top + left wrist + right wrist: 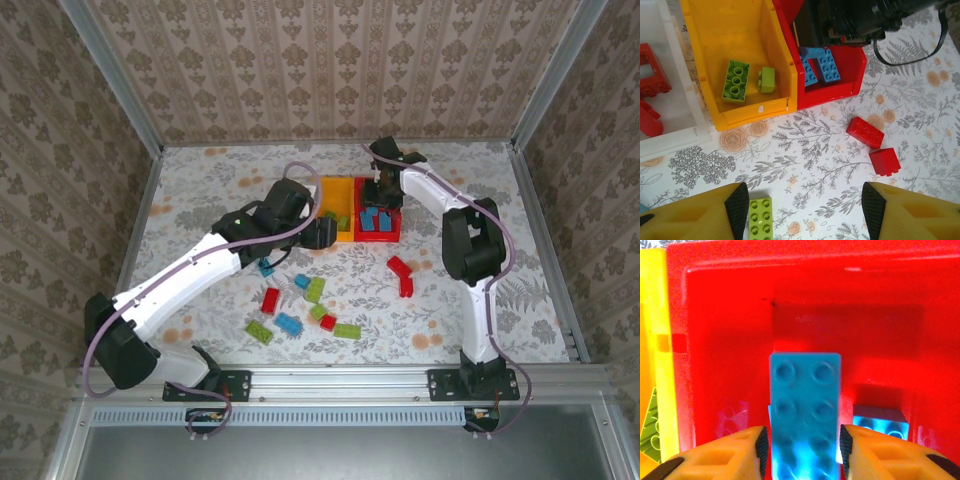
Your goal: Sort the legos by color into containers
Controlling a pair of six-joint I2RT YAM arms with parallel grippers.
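Blue lego [805, 410] between right fingers [761, 447]

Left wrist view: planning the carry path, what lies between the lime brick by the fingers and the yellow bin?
Only bare floral table between the lime brick and the yellow bin, up to its front wall, seen in the left wrist view.

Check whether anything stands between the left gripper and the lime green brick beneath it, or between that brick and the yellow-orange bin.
Nothing visible does. The left gripper hangs open over the lime green studded plastic brick, and bare floral tabletop lies between it and the open-topped yellow-orange plastic bin.
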